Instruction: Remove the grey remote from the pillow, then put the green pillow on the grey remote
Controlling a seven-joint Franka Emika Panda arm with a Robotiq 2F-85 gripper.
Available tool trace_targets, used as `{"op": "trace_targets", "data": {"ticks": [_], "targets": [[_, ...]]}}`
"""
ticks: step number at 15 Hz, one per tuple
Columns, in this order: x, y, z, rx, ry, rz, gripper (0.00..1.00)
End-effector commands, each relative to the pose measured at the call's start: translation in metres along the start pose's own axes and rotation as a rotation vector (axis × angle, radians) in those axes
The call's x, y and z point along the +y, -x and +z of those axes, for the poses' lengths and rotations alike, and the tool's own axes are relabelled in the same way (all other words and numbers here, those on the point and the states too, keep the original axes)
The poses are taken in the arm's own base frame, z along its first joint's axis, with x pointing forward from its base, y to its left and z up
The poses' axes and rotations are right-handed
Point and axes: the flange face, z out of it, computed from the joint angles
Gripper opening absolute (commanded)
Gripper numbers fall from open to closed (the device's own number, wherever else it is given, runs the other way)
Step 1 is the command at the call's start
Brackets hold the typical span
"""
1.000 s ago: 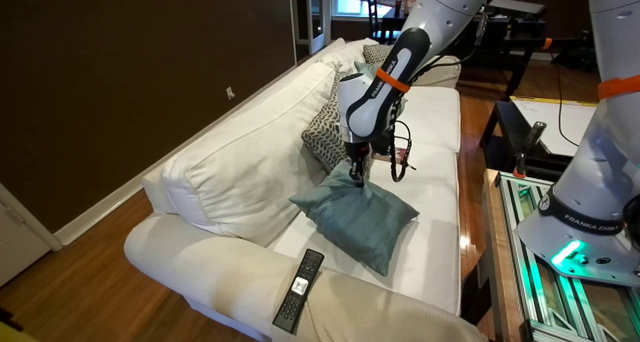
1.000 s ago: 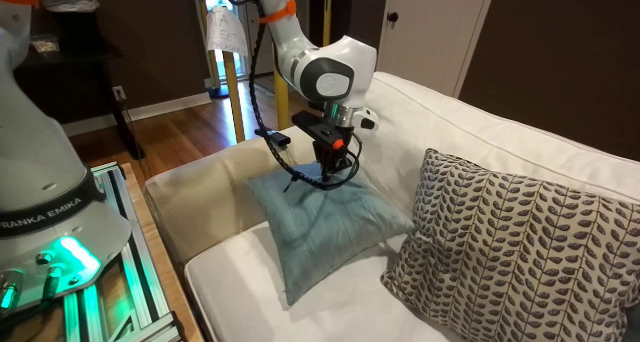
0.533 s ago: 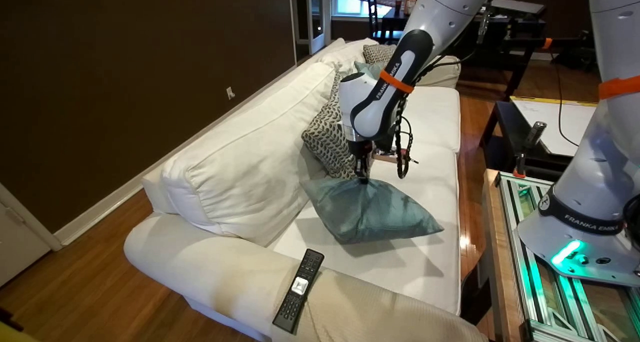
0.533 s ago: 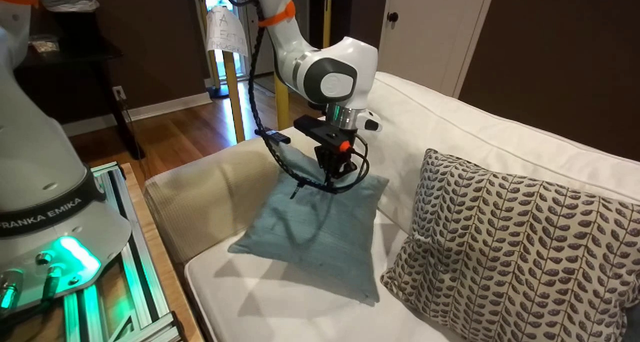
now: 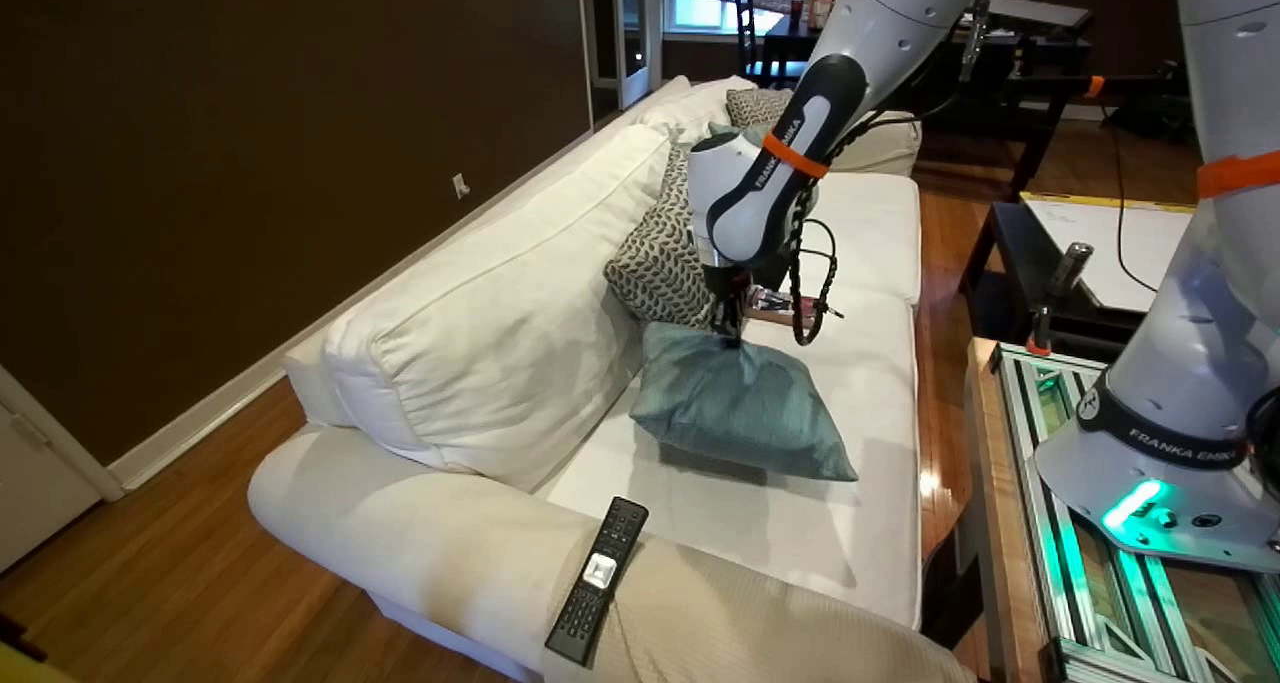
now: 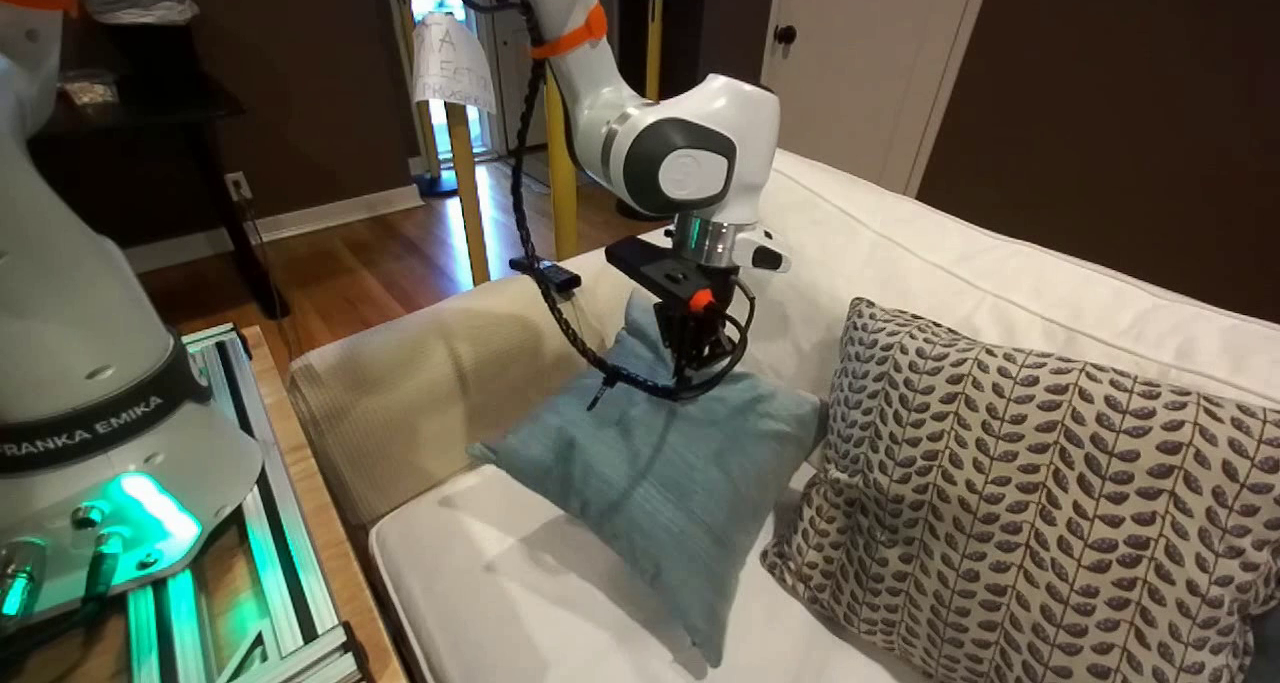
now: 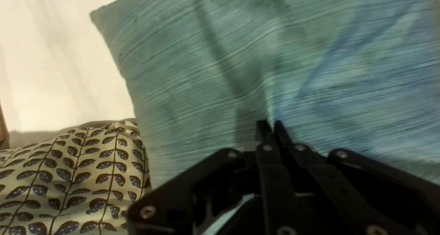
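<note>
The green pillow hangs from my gripper above the white sofa seat, with its shadow on the seat below. In an exterior view the pillow hangs with one corner toward the seat's front. In the wrist view my gripper is shut on a pinched fold of the pillow, and the cloth fills most of that view. The grey remote lies buttons up on the sofa's arm rest, apart from the pillow. It shows partly behind the cable in an exterior view.
A leaf-patterned pillow leans on the back cushion close beside the green pillow, and shows in the wrist view. The beige sofa arm stands at the seat's end. A small box lies on the seat behind the gripper.
The gripper has carried the pillow a little away from the remote's arm rest, toward the patterned pillow. The pillow has swung and turned while hanging. The remote has not moved.
</note>
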Motion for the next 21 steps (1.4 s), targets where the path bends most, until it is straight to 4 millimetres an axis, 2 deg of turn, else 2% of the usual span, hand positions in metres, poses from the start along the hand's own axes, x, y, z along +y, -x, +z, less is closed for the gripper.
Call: {"op": "trace_targets", "data": {"ticks": [1,6,7,8,12,17,18,21], "targets": [[0.001,-0.009,-0.012,0.039,0.004,0.065,0.01],[0.001,-0.024,-0.016,0.106,0.005,0.098,0.01],[0.002,-0.026,-0.015,0.112,0.005,0.108,0.11],[0.002,-0.026,-0.014,0.113,0.005,0.115,0.29],[0.006,-0.027,-0.025,0.115,-0.026,0.146,0.58],[0.020,-0.005,-0.047,0.085,-0.108,0.169,0.95],[0.024,0.000,-0.052,0.082,-0.128,0.165,0.99],[0.044,0.023,-0.073,0.056,-0.188,0.127,1.00]]}}
